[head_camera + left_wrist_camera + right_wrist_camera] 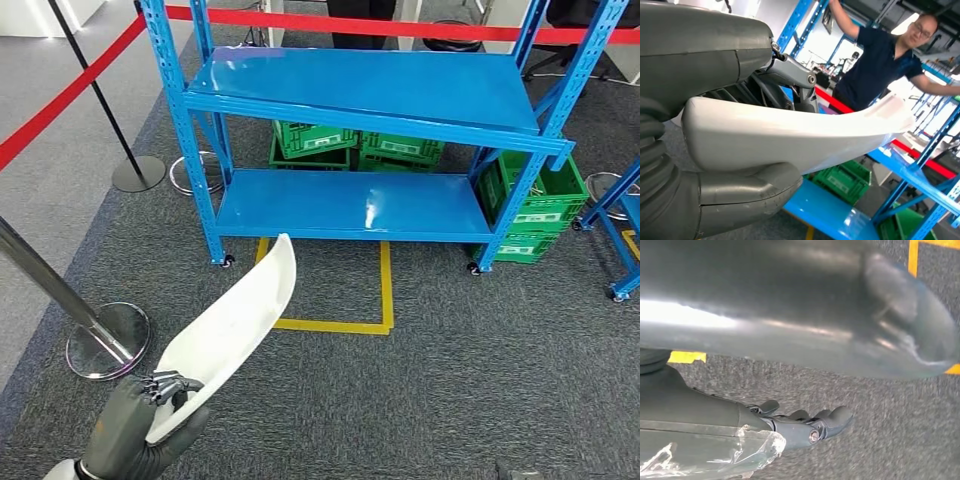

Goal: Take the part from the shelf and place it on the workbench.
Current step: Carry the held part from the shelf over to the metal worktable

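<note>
Long white curved plastic part (234, 325): gripped at one end by left hand (140, 425); keep level in carrying. Right hand (806, 425): released, empty.

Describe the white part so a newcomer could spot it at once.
Start at the blue shelf on the grey carpet, then drop to the lower left, where the left hand comes in. It grips one end of the white part, a long curved shell whose free end points up toward the shelf; nothing else nearby is white.
</note>
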Controlling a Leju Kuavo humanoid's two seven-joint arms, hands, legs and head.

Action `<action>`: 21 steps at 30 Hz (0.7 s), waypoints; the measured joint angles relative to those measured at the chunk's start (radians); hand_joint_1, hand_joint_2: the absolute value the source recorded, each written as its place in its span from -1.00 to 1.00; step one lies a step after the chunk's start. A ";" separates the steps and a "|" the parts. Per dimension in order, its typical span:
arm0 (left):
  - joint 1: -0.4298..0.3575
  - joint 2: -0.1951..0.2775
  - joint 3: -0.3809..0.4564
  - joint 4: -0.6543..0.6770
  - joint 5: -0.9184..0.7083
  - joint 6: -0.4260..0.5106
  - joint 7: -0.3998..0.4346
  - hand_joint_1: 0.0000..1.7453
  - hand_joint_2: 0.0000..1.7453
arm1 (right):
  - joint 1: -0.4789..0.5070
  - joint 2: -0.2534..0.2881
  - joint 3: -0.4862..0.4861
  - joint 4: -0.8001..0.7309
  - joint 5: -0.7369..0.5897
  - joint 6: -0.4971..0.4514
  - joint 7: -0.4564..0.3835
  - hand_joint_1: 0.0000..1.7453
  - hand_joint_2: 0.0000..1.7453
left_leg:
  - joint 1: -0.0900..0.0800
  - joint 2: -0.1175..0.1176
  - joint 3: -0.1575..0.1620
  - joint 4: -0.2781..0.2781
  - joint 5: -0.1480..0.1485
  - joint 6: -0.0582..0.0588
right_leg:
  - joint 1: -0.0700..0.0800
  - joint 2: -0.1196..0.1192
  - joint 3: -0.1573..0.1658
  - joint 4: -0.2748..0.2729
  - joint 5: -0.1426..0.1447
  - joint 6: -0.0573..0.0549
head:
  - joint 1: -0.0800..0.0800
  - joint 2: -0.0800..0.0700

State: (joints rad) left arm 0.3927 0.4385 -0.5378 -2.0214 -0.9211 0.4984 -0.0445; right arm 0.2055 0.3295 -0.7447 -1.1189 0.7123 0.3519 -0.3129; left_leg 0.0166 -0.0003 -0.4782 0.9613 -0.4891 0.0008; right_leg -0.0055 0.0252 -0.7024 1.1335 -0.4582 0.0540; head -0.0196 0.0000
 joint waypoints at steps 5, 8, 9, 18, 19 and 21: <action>0.021 0.002 0.009 0.000 0.005 0.018 0.007 0.94 1.00 | -0.008 -0.001 0.001 0.026 -0.006 -0.020 -0.008 -1.00 -1.00 | -0.006 0.052 -0.021 0.001 0.018 0.001 | -0.003 -0.027 0.020 0.095 -0.054 0.003 | 0.002 0.000; 0.042 0.006 0.010 -0.003 -0.016 0.050 0.047 0.94 1.00 | -0.018 -0.003 0.012 0.045 -0.020 -0.069 -0.011 -1.00 -1.00 | -0.012 0.080 -0.019 0.004 0.018 -0.011 | 0.001 -0.074 0.151 -0.098 -0.009 -0.006 | 0.001 0.000; 0.050 0.012 0.011 -0.005 -0.021 0.068 0.063 0.94 1.00 | -0.024 -0.005 0.019 0.057 -0.026 -0.093 -0.010 -1.00 -1.00 | -0.014 0.088 -0.018 0.005 0.019 -0.017 | 0.003 -0.081 0.163 -0.122 -0.008 -0.011 | -0.001 0.000; 0.091 0.047 0.066 -0.007 0.051 0.123 0.061 0.94 1.00 | -0.052 -0.031 0.142 0.170 -0.126 -0.226 0.026 -1.00 -1.00 | -0.008 0.010 -0.154 0.290 -0.128 -0.050 | 0.004 -0.001 0.132 -0.131 0.022 -0.055 | -0.007 0.000; 0.096 0.045 0.073 -0.007 0.050 0.119 0.057 0.94 1.00 | -0.045 -0.034 0.156 0.170 -0.140 -0.229 0.035 -1.00 -1.00 | -0.008 0.009 -0.157 0.293 -0.114 -0.048 | 0.005 0.011 0.130 -0.131 0.024 -0.054 | -0.006 0.000; 0.104 0.042 0.088 -0.007 0.048 0.111 0.051 0.94 1.00 | -0.032 -0.039 0.182 0.170 -0.165 -0.235 0.051 -1.00 -1.00 | -0.007 -0.006 -0.108 0.191 -0.041 -0.043 | 0.005 0.035 0.129 -0.129 0.027 -0.050 | -0.007 0.000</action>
State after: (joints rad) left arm 0.4972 0.4803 -0.4497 -2.0287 -0.8734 0.6097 0.0068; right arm 0.1733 0.2900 -0.5628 -0.9487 0.5476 0.1164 -0.2621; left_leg 0.0098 -0.0063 -0.5862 1.1520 -0.5299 -0.0424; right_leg -0.0004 0.0597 -0.5731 1.0046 -0.4312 0.0038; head -0.0262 0.0000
